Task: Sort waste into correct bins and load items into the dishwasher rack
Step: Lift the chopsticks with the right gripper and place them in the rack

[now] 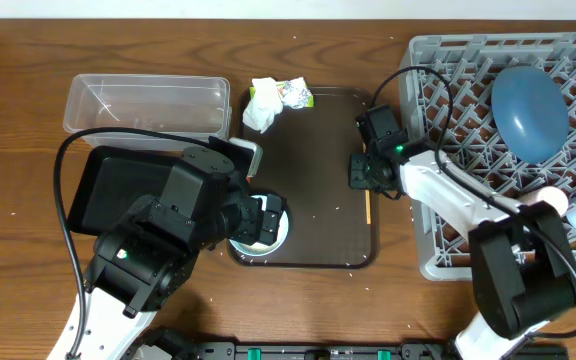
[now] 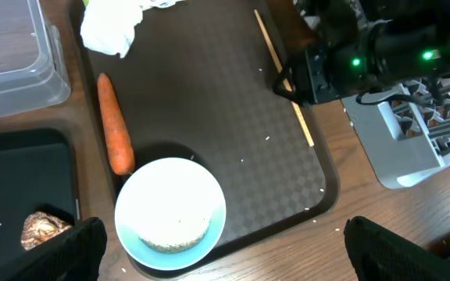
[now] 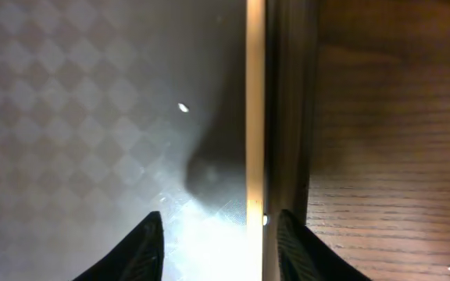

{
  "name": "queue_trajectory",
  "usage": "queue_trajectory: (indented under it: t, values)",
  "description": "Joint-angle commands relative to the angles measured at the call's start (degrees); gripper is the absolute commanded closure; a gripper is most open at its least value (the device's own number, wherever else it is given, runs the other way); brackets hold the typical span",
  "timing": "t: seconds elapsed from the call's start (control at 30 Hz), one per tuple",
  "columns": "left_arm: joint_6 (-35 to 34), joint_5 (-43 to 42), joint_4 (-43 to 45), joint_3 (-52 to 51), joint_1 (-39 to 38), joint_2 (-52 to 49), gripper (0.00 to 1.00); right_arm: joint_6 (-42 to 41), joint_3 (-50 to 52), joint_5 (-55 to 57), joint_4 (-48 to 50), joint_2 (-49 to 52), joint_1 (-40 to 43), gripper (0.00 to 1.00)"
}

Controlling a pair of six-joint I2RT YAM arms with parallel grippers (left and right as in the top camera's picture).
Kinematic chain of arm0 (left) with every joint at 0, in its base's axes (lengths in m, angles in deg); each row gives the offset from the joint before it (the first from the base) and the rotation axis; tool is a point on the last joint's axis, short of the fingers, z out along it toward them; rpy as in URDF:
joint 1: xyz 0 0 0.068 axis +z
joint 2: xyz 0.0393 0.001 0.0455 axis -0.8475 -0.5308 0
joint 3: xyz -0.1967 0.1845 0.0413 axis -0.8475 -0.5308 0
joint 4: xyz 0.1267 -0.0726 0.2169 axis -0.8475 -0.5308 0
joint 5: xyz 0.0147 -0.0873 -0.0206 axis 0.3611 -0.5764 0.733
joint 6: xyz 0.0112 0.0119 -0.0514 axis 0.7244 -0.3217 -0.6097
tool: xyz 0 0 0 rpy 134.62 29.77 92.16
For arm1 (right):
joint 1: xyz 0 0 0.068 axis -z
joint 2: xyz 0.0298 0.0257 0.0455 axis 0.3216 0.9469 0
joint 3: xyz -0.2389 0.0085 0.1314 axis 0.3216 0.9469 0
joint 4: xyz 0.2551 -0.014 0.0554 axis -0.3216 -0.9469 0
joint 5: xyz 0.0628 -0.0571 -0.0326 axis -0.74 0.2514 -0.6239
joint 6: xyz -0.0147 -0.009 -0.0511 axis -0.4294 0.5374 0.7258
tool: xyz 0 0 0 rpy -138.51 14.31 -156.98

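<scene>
Overhead: left gripper hangs over the white, blue-sided bowl at the brown serving tray's front-left corner, mostly hiding it.

Left wrist: its jaws are spread wide. The bowl holds rice, presumably for emptying.

Right wrist: right gripper straddles the thin wooden chopstick against the tray's right rim, parted, not yet pinching. Any second stick is unseen.

A brown serving tray with a fine checkered floor and rounded corners lies flat on the wooden table. The right jaws hang over its right edge, where the raised rim meets bare wood. The left jaws stand above its near left corner. A pale strip borders the table's far side, well apart from both.
</scene>
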Motion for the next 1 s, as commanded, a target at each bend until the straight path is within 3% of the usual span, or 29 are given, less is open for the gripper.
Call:
queue_trajectory:
  t: [0.0,0.3,0.53,0.77,0.97]
  values:
    - [0.8,0.9,0.0,0.9,0.2,-0.1,0.02,-1.6,0.3,2.1,-0.1,1.8,-0.3,0.61]
    - [0.8,0.9,0.0,0.9,0.2,-0.1,0.02,-1.6,0.3,1.4,0.1,3.5,-0.4,0.78]
    - [0.8,0.9,0.0,0.9,0.2,-0.1,0.02,-1.6,0.3,2.0,1.5,3.5,-0.4,0.99]
    - [0.8,0.9,0.0,0.9,0.2,-0.1,0.02,-0.9,-0.8,-1.0,1.2,-2.8,-0.1,0.99]
    - [0.8,0.9,0.0,0.9,0.2,-0.1,0.02,9.6,-0.9,-1.6,-0.8,-16.5,3.1,0.99]
